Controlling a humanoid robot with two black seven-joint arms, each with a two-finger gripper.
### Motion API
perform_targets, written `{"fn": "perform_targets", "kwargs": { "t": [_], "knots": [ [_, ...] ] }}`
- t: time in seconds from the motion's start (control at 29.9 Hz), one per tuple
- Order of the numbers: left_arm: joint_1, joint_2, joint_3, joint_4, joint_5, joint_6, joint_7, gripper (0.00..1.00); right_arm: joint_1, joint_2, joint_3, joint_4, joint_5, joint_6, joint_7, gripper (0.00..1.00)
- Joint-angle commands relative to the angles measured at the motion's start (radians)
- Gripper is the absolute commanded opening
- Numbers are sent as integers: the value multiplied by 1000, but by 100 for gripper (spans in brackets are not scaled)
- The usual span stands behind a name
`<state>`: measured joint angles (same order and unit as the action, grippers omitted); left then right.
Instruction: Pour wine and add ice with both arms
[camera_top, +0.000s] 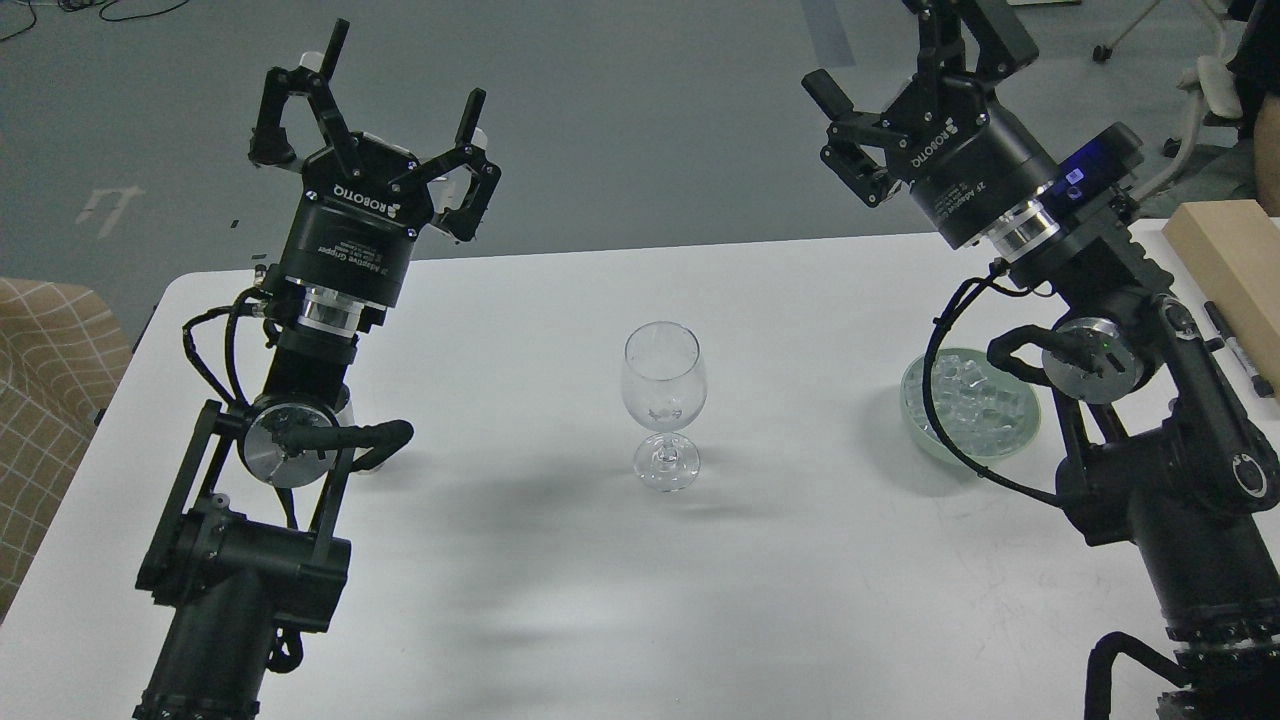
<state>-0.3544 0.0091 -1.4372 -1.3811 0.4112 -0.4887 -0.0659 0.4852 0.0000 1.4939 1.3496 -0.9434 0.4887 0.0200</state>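
Glass stemware (663, 400) mid-table, free space around; left gripper (375, 105) fingers spread, right gripper (905, 75) fingers spread, both raised.

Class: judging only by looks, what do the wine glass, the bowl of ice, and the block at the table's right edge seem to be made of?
Wine glass: clear glass, see-through with bright glints. Bowl: pale green, translucent, probably frosted glass or plastic. Ice: clear glassy cubes; real or imitation, unclear. Block: light wood, matte tan.

White table (800, 600): wine glass (663, 400), ice bowl (920, 420), marker (1237, 348)
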Motion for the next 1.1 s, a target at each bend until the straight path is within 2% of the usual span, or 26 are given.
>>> {"fn": "perform_targets", "kwargs": {
  "t": [0.0, 0.84, 1.0, 1.07],
  "knots": [
    [5, 5, 3, 8, 0, 0, 1, 99, 1, 0, -1, 0, 0, 0, 0, 100],
    [-3, -8, -2, 11, -2, 0, -2, 99, -59, 0, -15, 37, -2, 0, -2, 100],
    [-3, -9, -2, 8, -21, 77, -2, 99, -71, 0, -12, 37, -2, 0, 0, 100],
    [-3, -9, 0, 8, -38, 84, -2, 99, -77, 0, -12, 37, -2, 0, 0, 100]
  ]
}}
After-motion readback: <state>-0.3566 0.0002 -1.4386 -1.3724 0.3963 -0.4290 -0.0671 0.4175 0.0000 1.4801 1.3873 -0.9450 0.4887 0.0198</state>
